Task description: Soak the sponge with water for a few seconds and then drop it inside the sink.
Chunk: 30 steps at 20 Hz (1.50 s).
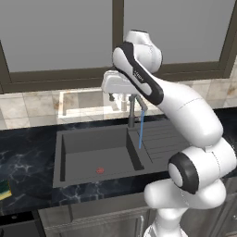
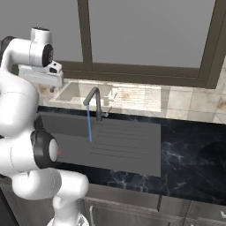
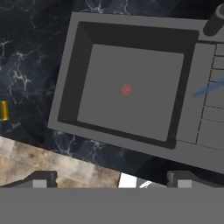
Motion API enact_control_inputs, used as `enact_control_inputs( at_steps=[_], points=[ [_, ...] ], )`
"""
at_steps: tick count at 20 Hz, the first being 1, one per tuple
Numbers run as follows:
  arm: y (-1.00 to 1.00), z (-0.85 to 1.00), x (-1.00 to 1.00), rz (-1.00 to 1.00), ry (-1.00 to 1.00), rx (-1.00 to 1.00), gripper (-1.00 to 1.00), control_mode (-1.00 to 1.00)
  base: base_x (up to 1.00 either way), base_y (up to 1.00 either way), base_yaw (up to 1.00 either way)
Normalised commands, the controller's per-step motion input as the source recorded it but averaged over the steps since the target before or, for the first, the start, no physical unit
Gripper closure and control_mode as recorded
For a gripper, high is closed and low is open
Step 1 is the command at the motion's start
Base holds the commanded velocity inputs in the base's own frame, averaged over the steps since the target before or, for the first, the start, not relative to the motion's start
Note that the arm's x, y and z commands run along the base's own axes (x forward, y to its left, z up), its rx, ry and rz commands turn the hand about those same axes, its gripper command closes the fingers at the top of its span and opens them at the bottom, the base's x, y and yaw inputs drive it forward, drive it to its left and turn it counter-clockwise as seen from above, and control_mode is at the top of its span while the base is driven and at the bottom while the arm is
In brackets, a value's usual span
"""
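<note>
A white robot arm stood at a kitchen counter of black marbled stone beneath a window. The sink (image 1: 92,152), a dark grey rectangular basin with a small red drain mark (image 3: 127,89) on its floor and a ribbed drainboard (image 2: 128,143) beside it, was set into the countertop (image 2: 190,154).

A dark curved faucet (image 2: 95,101) rose at the back edge between basin and drainboard. The water (image 1: 140,132) fell from its spout as 1 thin light-blue stream and landed on the drainboard side, just beside the basin's rim.

The gripper (image 3: 111,180) hung high above the back of the sink, near the faucet, pointing down at the basin. Its 2 dark fingertips (image 3: 41,179) stood wide apart with nothing between them.

The sponge (image 1: 3,189), yellow with a dark green layer, lay on the countertop well apart from the gripper, beyond the basin's far side from the drainboard. In the left base view it sat at the picture's left edge; in the hand view a yellow sliver showed at the left edge.
</note>
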Motion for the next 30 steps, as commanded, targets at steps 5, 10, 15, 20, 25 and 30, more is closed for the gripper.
enact_control_inputs(
  at_steps=[5,10,15,20,25,30],
  points=[
    [0.38,0.00,-0.20,0.00,-0.02,0.00,-1.00,-1.00,0.00,0.00,0.00],
    [0.32,0.00,-0.08,0.00,0.00,0.00,-1.00,-1.00,0.00,0.00,0.00],
    [0.34,0.00,0.00,0.00,0.01,0.00,-1.00,-1.00,0.00,0.00,0.00],
    [0.43,0.00,0.00,0.00,0.02,0.00,-1.00,-1.00,0.00,0.00,0.00],
    [0.55,0.00,-0.06,0.00,0.01,0.00,-1.00,-1.00,0.00,0.00,0.00],
    [0.54,0.00,-0.09,0.00,0.00,0.00,-1.00,-1.00,0.00,0.00,0.00]
  ],
)
